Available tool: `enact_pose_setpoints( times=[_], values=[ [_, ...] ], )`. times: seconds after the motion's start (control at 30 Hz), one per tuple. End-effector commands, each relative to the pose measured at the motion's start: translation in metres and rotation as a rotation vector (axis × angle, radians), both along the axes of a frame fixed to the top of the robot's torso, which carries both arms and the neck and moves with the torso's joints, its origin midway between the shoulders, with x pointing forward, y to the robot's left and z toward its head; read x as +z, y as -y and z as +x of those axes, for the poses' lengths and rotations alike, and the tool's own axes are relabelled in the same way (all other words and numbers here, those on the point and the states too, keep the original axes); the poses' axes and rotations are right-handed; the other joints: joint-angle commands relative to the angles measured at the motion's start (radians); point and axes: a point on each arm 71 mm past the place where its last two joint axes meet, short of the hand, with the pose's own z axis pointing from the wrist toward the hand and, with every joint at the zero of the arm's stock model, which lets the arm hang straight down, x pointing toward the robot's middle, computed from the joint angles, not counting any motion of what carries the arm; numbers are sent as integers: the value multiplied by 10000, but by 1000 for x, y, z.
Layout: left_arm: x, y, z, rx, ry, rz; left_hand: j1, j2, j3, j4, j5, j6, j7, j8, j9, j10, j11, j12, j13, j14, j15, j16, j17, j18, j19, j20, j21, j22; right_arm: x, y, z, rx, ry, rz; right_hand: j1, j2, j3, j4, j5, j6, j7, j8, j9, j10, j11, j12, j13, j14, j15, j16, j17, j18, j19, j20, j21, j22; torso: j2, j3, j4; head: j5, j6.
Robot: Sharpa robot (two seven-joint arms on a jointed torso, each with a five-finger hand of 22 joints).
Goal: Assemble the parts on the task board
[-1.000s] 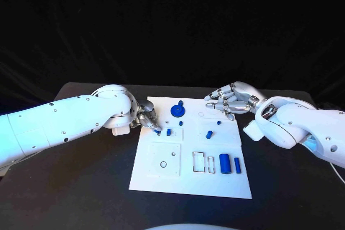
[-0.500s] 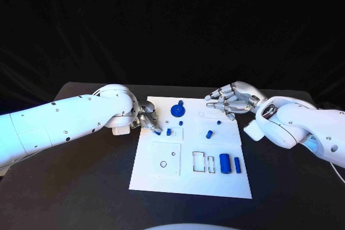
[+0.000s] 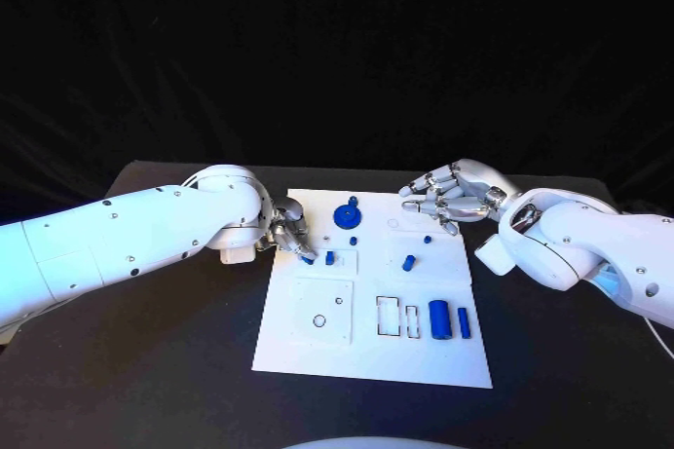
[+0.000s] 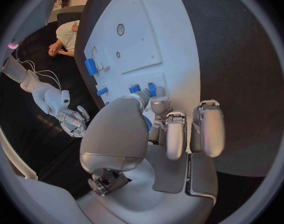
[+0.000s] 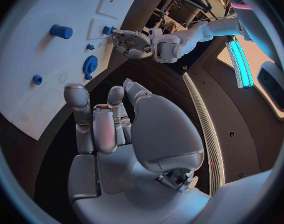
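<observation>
White task board (image 3: 368, 347) lies flat in the middle of the black table (image 3: 168, 371), with small blue parts spread over its far half and its right side.

Left hand (image 3: 288, 227) sits at the board's left edge, fingers curled down toward a small blue peg (image 3: 308, 260) at the edge of the board. The fingertips (image 4: 159, 106) in the left wrist view are bunched close over a blue piece, but whether they actually grip it cannot be told. A second short blue peg (image 3: 330, 257) stands just beside, apart from the fingers.

Right hand (image 3: 452, 198) hovers above the board's far right corner, fingers loosely bent and apart, holding nothing; the right wrist view shows its palm (image 5: 160, 134) bare.

Parts on the board:
- a round blue disc with a stub (image 3: 347, 214) near the far edge, between the two hands;
- a small blue stud (image 3: 353, 241) just nearer than the disc;
- another small stud (image 3: 427, 240) and a short tilted blue pin (image 3: 407, 262) toward the right side;
- a thick blue cylinder (image 3: 439, 319) and a thin blue bar (image 3: 464, 321) lying side by side near the right edge, beside two rectangular cut-outs (image 3: 390, 316).
</observation>
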Motion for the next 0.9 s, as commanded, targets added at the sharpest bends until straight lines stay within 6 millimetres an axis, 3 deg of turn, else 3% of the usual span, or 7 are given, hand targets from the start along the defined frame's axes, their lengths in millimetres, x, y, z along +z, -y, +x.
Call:
enact_pose_setpoints(
  times=[0.03,0.17,0.33,0.9],
  values=[
    [-3,3,-2,-179,-214,222,-18,-9,951,-870,30,55,-85,69,4,98,-15,41,23,1053,-33,24,2628,-34,463,-52,11,1370,0,-2,-1,116,67,27,29,90,-7,-1,35,-25,49,45,5,31,-3,64,8,356,26,36,12,107,-2,20,-37,-4,4,-2,-2,4,-20],
    [-4,4,-2,-181,-259,294,-409,-151,972,-688,25,207,-136,168,34,185,-42,91,80,1053,-47,24,2628,-38,472,-59,21,1390,0,-2,-1,124,63,28,29,90,-7,-1,35,-25,49,45,5,31,-3,64,8,356,26,36,12,107,-2,20,-37,-4,4,4,-4,11,-30],
    [-5,4,-2,-190,-334,416,-1029,-159,976,-333,29,333,-190,241,51,262,-91,128,104,1053,-89,24,2628,-45,493,-93,44,1424,0,-2,-1,130,49,23,27,94,-9,2,43,-26,48,48,5,24,-5,50,-12,354,25,22,-3,110,-2,20,-49,-22,2,4,-7,15,-21],
    [-5,7,0,-80,-142,570,-1912,-260,936,-27,26,618,-322,436,140,651,-202,508,543,1053,-179,24,2628,-96,594,-180,222,1618,0,-2,-2,161,5,3,23,99,-12,11,145,-35,47,55,5,8,-5,37,-39,353,24,1,-20,113,4,18,-75,-49,2,-4,-2,23,27]
  ],
)
